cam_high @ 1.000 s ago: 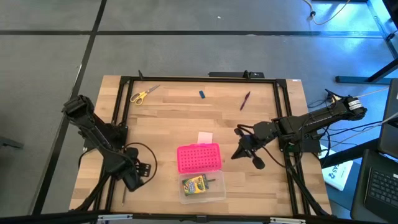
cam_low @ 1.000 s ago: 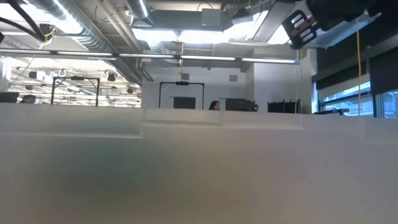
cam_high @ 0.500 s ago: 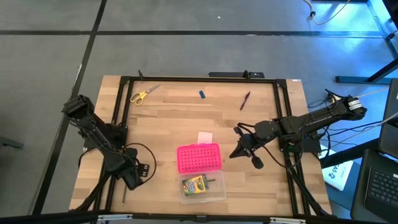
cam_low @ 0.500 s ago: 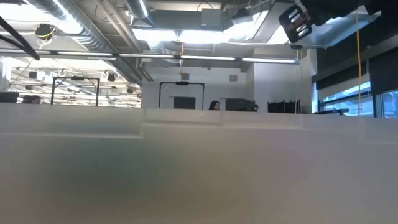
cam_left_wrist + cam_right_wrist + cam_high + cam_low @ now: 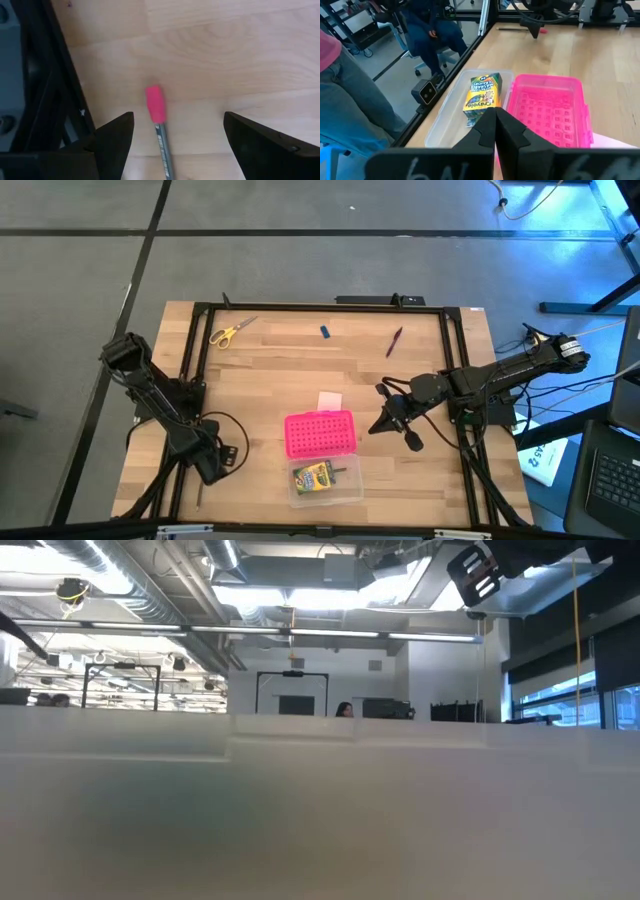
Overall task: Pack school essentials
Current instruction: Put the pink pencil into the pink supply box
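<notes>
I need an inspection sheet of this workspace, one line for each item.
Surface: wooden table in black frame.
Job's things: scissors, blue piece, dark red pen at far side; pink pad; crayon box in clear tray; red-capped pen.
Job's box: pink dotted lid joined to clear tray.
Grippers: left gripper open over red-capped pen; right gripper shut, empty.
Cables: on both arms.
Surroundings: seated person.

High view straight down; low view table-level, roomward; wrist views close; pink box (image 5: 320,433) shared.
</notes>
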Available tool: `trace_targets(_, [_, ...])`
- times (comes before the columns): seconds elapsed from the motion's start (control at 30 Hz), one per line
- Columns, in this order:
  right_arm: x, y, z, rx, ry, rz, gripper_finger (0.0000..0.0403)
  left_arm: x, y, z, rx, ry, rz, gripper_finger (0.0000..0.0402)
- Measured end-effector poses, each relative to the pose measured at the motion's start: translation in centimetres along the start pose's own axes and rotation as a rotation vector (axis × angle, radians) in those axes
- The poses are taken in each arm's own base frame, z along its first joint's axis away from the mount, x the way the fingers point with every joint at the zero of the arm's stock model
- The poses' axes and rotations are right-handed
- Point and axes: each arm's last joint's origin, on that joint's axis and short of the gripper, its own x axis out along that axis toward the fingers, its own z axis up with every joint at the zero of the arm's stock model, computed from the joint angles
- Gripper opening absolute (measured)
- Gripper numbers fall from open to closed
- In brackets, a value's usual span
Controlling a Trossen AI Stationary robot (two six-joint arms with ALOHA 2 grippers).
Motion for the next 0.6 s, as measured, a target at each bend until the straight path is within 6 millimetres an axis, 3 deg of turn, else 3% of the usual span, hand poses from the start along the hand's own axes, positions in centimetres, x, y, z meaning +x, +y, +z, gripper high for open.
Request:
trace_targets(0.33, [0.0,0.01,0.11,-0.002,-0.011,0.001,0.0006,0.65,0.36,0.09,0.022,0.02,-0.034,0.0299])
trace_targets(0.6, [0.0,0.03,0.23,-0.005,-0.023,0.002,0.0006,0.67,0.26,0.05,0.023,0.02,-0.047,0.0236])
